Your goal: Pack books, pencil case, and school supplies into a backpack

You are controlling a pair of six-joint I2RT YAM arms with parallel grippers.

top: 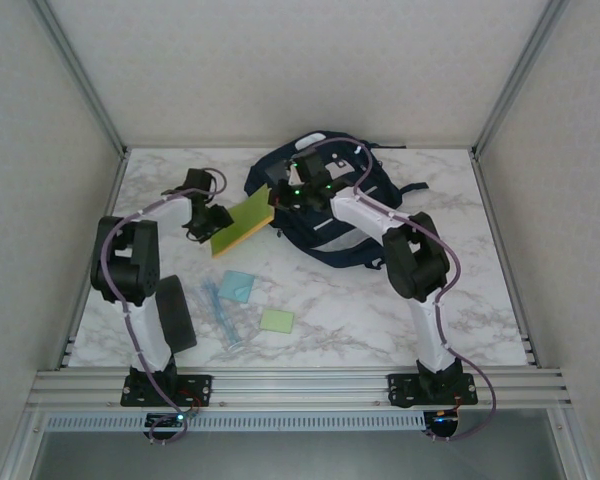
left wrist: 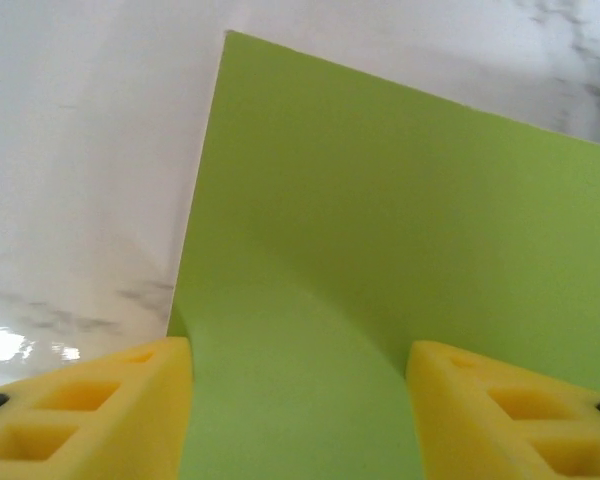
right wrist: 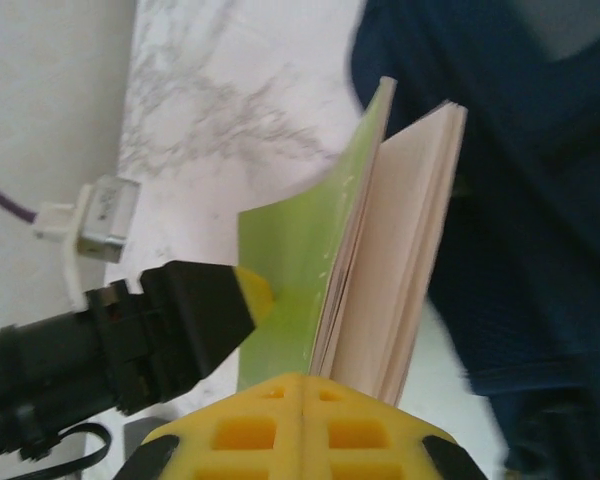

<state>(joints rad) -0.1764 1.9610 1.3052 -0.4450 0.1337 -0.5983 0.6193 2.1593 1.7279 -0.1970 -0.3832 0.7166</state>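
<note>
A thin yellow-green book point(top: 242, 224) stands tilted on the marble table between the two grippers, just left of the navy backpack point(top: 332, 252). My right gripper point(top: 278, 200) is shut at the book's upper right corner. In the right wrist view its fingertips point(right wrist: 305, 385) meet at the edge of the green cover point(right wrist: 285, 270), and the pages point(right wrist: 395, 270) fan out toward the backpack point(right wrist: 540, 200). My left gripper point(top: 216, 224) sits at the book's left side. Its yellow fingers point(left wrist: 90, 410) stand apart over the green cover point(left wrist: 380, 200). One tip point(right wrist: 255, 295) touches that cover. The black pencil case point(top: 177, 312) lies beside the left arm.
A light-blue pad point(top: 237, 286), a pale-green pad point(top: 276, 320) and translucent blue sticks point(top: 223, 318) lie on the near middle of the table point(top: 460, 300). Frame rails and walls close in the left, right and back sides.
</note>
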